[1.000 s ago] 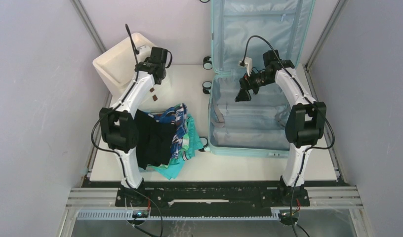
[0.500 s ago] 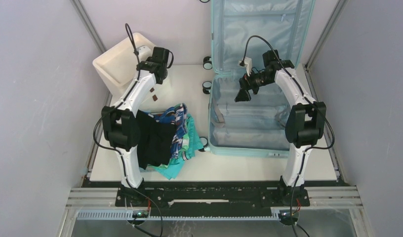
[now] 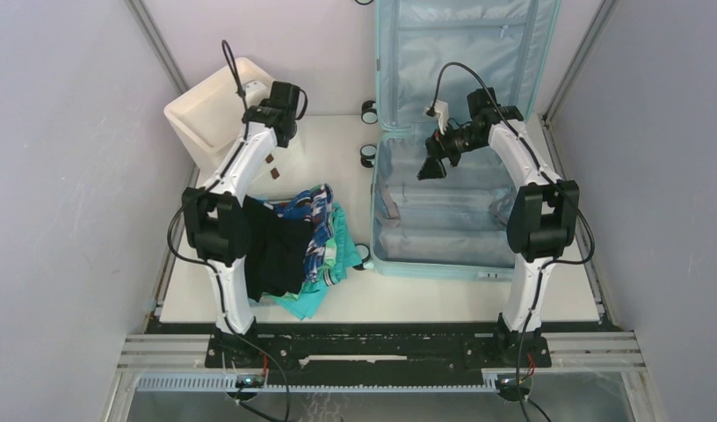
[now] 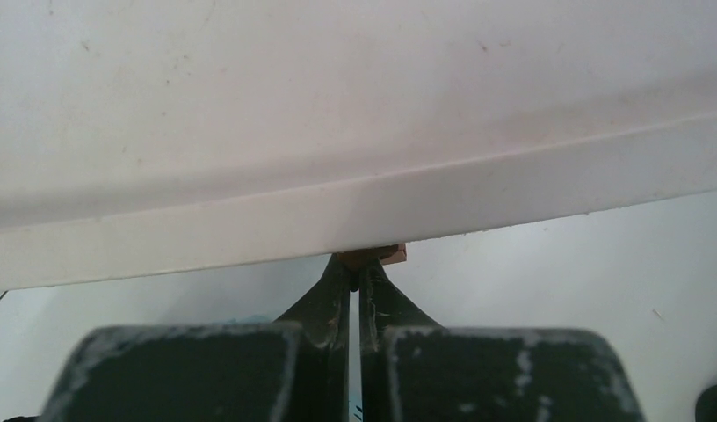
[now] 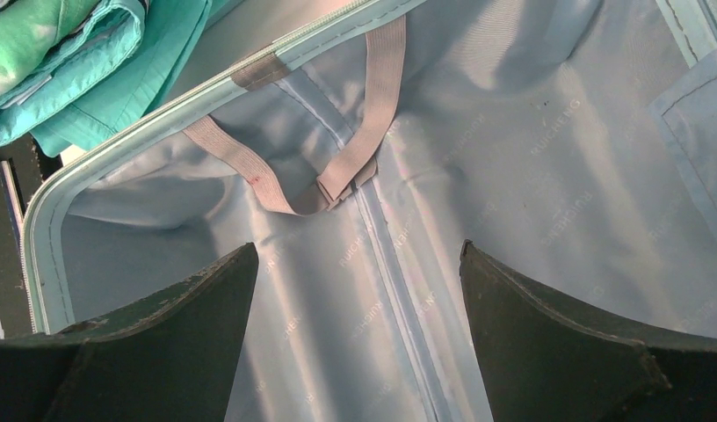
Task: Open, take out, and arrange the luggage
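The luggage [image 3: 425,268] lies open at the right of the table, its lid [image 3: 465,53] leaning upright against the back wall. Its pale lining [image 5: 513,176] and crossed elastic straps [image 5: 372,114] fill the right wrist view. My right gripper [image 3: 430,169] hangs open and empty over the far part of the lower shell, its jaws wide apart above the centre seam [image 5: 359,255]. My left gripper [image 3: 269,130] is at the white drawer unit [image 3: 210,105], shut on a small brown handle [image 4: 386,255] under its white front [image 4: 337,132], fingertips together [image 4: 355,264].
A pile of clothes [image 3: 293,237], black, blue-patterned and teal, lies on the table left of the luggage; its teal edge shows in the right wrist view [image 5: 74,61]. Black-and-white wheels [image 3: 369,112] stick out on the luggage's left side. Grey walls close in on both sides.
My left wrist has shifted slightly toward the back at the white drawer unit, now shut on the handle. The right gripper has barely moved and stays open.
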`<move>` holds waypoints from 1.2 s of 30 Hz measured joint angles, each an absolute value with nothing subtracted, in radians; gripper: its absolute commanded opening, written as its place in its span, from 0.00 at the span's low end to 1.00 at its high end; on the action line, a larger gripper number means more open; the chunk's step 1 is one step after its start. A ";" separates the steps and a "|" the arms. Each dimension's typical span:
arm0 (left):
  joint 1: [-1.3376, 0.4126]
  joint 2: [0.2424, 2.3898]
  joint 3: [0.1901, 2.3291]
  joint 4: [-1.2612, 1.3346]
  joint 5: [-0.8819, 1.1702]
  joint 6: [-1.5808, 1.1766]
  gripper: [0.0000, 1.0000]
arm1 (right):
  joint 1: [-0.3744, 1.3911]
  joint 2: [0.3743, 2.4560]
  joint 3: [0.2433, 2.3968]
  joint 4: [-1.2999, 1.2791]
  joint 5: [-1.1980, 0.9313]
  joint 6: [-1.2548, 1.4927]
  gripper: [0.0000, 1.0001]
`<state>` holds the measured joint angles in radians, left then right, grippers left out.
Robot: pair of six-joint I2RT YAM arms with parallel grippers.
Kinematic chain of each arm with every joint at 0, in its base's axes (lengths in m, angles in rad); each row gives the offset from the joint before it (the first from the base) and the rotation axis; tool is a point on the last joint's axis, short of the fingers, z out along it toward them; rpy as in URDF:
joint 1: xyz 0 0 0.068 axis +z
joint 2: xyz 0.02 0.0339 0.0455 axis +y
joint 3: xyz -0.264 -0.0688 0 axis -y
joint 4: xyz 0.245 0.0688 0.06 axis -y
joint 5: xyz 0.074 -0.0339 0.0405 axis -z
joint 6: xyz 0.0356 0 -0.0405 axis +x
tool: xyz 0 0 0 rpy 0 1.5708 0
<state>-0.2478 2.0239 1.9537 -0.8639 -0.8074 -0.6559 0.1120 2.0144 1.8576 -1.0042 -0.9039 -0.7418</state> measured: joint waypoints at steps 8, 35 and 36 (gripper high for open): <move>-0.245 1.998 1.915 -0.830 -0.761 -0.655 0.00 | 0.106 2.018 1.862 -1.004 -0.904 -0.742 0.93; -0.418 1.890 1.796 -0.785 -0.536 -0.695 0.57 | 0.104 2.035 1.888 -1.015 -0.899 -0.760 0.93; -0.418 1.885 1.795 -0.785 -0.492 -0.685 0.61 | 0.104 2.035 1.888 -1.016 -0.899 -0.762 0.93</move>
<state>-0.4175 1.8847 1.7954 -0.7845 -0.4923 -0.6853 0.1043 2.0346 1.8881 -1.0157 -0.8993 -0.7616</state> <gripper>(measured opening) 0.470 0.926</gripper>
